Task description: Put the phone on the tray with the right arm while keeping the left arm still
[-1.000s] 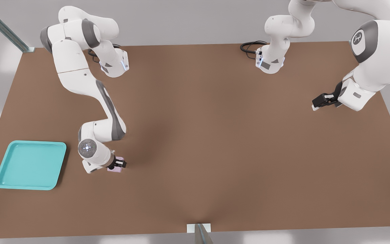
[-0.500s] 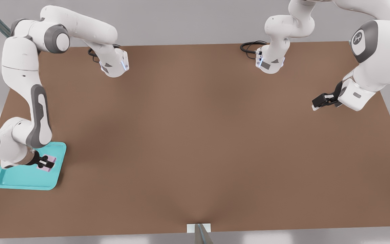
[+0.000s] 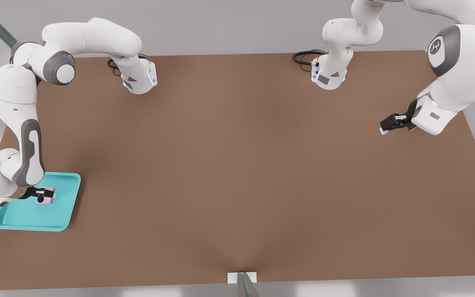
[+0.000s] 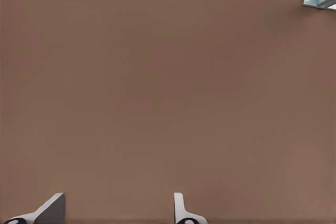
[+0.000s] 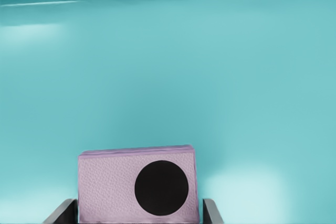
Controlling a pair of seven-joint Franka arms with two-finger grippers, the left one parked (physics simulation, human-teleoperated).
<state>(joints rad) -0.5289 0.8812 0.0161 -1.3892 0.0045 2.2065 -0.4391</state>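
The teal tray (image 3: 62, 206) lies near the table's front corner at the front view's left. My gripper (image 3: 44, 194) hovers over the tray's inner area, shut on the small pale pink phone (image 3: 47, 199). In the right wrist view the phone (image 5: 105, 187) shows one round black lens and sits between my two dark fingers (image 5: 211, 211), with the tray floor (image 5: 210, 77) filling the background. Whether the phone touches the tray floor cannot be told.
The brown table (image 3: 237, 165) stretches toward the front view's right of the tray. Two arm bases (image 3: 140, 78) stand along the far edge, with a black cable coil (image 3: 303, 57) beside one. A metal bracket (image 3: 241, 278) sits at the front edge.
My gripper carried the phone from the bare table toward the front view's left onto the tray area, then shifted further inward over the tray in the last half second.
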